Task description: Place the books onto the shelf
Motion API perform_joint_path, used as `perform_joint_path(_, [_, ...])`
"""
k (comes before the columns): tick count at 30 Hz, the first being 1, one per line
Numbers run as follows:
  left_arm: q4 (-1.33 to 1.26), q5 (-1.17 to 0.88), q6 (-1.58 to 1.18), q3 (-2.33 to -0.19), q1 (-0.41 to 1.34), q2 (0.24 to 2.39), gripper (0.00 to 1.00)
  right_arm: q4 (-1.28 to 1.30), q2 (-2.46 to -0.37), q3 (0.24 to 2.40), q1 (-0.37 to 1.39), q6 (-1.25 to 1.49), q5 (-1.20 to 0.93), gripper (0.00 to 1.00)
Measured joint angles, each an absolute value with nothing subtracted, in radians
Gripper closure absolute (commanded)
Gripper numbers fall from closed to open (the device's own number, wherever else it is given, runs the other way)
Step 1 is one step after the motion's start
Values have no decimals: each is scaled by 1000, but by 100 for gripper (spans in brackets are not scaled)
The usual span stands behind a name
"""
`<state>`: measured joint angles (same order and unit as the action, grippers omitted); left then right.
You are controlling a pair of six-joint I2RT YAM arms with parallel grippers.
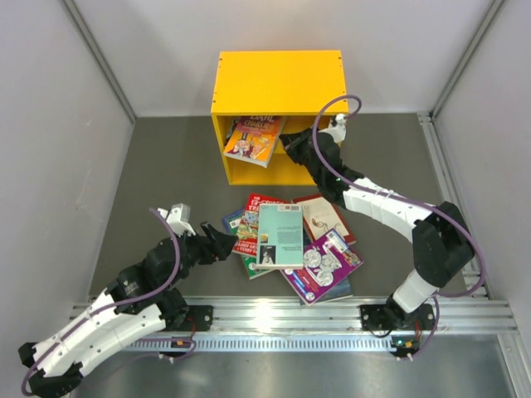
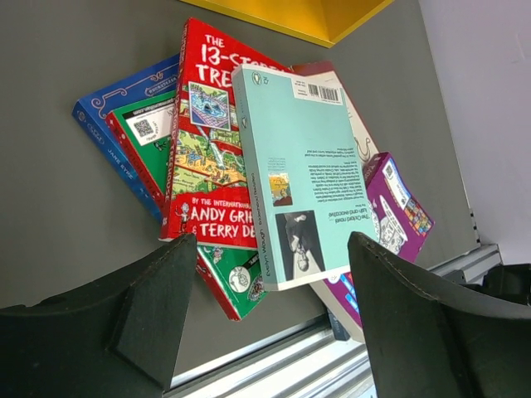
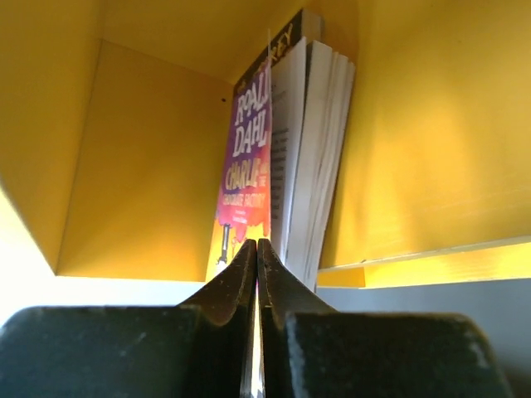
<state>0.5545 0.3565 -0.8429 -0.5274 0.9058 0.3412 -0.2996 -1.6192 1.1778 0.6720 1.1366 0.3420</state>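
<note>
**Q:** So, what writing could be read?
**A:** "ROALD DAHL" and "CHARLIE" on a book [image 3: 249, 141] partly inside the yellow shelf [image 1: 278, 79]. "THE 13-STOR…" and "TERRY DE…" showed on a red book [image 2: 211, 141] in the pile [image 1: 286, 240].
**Q:** And the grippers?
**A:** The right gripper [image 3: 257, 249] was closed, its tips at the Dahl book's cover edge. The left gripper [image 2: 272, 249] stood open just left of the pile, which had a teal book [image 2: 307, 166] on top.

Bright, even overhead light fills the top view, glaring white off the metal rail [image 1: 274, 313] well in front of the yellow shelf [image 1: 280, 79], while inside the shelf the right wrist view glows warm, blown out at its lower left, with the right gripper [image 3: 255, 249] a dark blurred silhouette.
</note>
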Motion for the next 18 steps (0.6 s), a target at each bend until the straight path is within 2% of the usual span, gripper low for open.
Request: perform_joint_path(18, [553,363,-843,-521,906,304,21,-191,-1704,1240,680,1162,336,100])
